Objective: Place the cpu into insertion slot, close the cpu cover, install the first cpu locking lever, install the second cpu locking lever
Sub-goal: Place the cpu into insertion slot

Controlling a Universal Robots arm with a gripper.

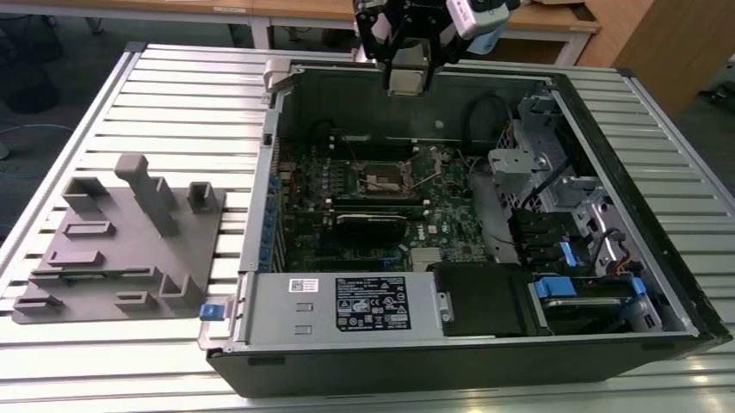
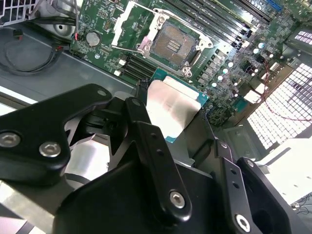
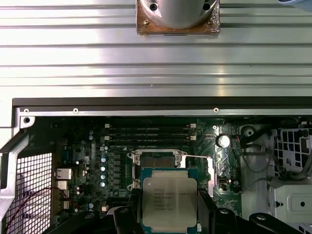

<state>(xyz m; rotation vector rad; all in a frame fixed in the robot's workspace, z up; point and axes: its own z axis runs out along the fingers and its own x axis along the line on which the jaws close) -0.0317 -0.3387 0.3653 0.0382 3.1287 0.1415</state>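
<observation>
My gripper [image 1: 408, 79] hangs above the far wall of the open computer case [image 1: 267, 215], shut on the cpu [image 3: 169, 200] by two opposite edges. The cpu [image 2: 173, 109] is a flat square chip with a dull silver top and green rim, held level between the black fingers [image 2: 146, 141]. Below it, on the green motherboard, the insertion slot [image 2: 173, 44] lies bare with its dark centre showing. The cpu cover [image 2: 127, 22] stands swung open at one side of the slot. In the exterior view the insertion slot [image 1: 385, 179] sits mid-board, well below the gripper.
Memory slots [image 3: 146, 134] run beside the socket. A power supply [image 1: 344, 303] fills the case's near end, with drive cages [image 1: 563, 198] and cables on the exterior view's right. A grey fixture block [image 1: 126, 241] stands on the slatted metal table [image 1: 172, 95] to the left.
</observation>
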